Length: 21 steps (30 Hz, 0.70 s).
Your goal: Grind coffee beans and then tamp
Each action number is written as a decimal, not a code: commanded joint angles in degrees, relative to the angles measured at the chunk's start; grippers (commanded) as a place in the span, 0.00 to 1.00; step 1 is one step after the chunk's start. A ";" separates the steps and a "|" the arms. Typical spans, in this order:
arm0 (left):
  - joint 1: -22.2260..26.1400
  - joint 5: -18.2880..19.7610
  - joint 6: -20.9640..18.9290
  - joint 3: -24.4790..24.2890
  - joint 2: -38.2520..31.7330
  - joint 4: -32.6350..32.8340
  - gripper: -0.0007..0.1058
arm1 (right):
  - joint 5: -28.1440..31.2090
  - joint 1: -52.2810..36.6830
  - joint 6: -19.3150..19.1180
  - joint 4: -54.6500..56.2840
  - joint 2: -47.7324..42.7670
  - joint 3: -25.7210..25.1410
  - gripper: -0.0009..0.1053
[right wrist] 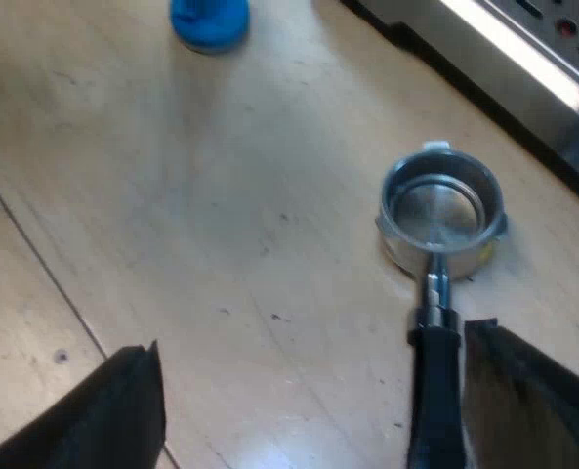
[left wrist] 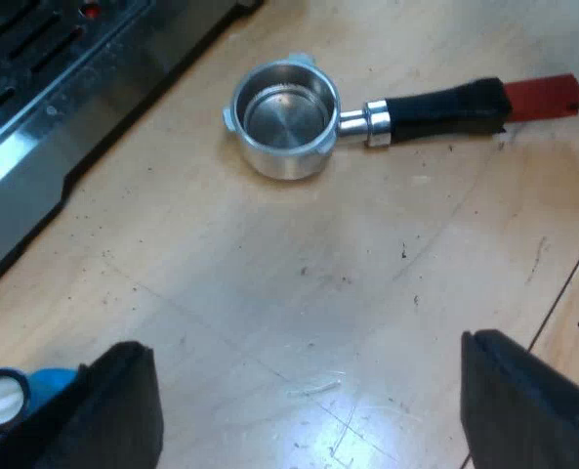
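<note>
The metal holder (left wrist: 284, 117) is lying loose on the wooden table (left wrist: 269, 283), near the front of the espresso machine (left wrist: 45, 98) and not locked into it. Its basket is showing bare, shining metal with no grounds in it, so you are looking at a task that, by my reading, is barely starting: nothing is ground and nothing is tamped.

Your right gripper (right wrist: 313, 352) is hanging low over the holder's dark handle (right wrist: 435, 391) with its fingers spread wide. The handle is running between them, close against one finger. I cannot tell whether it is touching that finger, but nothing is being pinched.

Your left gripper (left wrist: 304, 362) is hovering over bare table, well apart from the holder, with its fingers spread as well and carrying nothing. The blue tamper (left wrist: 16, 396) is standing just beside one of its fingers and appears untouched.

Judging from this, you are heading into the first step, taking hold of the handle. After that everything is waiting: bringing the holder to the machine, filling the basket with ground coffee, setting it down, and pressing the grounds with the tamper.
</note>
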 commanded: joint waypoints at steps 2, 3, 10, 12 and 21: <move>-0.26 -2.19 -1.69 -2.92 0.06 -0.15 0.63 | 5.20 3.46 -0.73 -4.65 -0.35 -0.06 0.67; -0.26 -2.69 -2.56 -3.37 0.06 -0.15 0.63 | 6.54 4.31 -0.73 -5.82 -0.35 0.22 0.67; -0.26 -3.34 -6.45 -5.61 0.06 0.74 0.63 | 7.76 5.33 -1.55 -17.31 -0.35 5.89 0.67; -0.26 -4.46 -6.42 -5.76 0.06 1.05 0.63 | 7.76 5.33 -3.39 -21.83 -0.16 8.05 0.67; -0.26 -13.29 -6.42 -5.98 0.06 3.50 0.74 | 6.90 5.33 -4.58 -36.54 5.35 12.80 0.67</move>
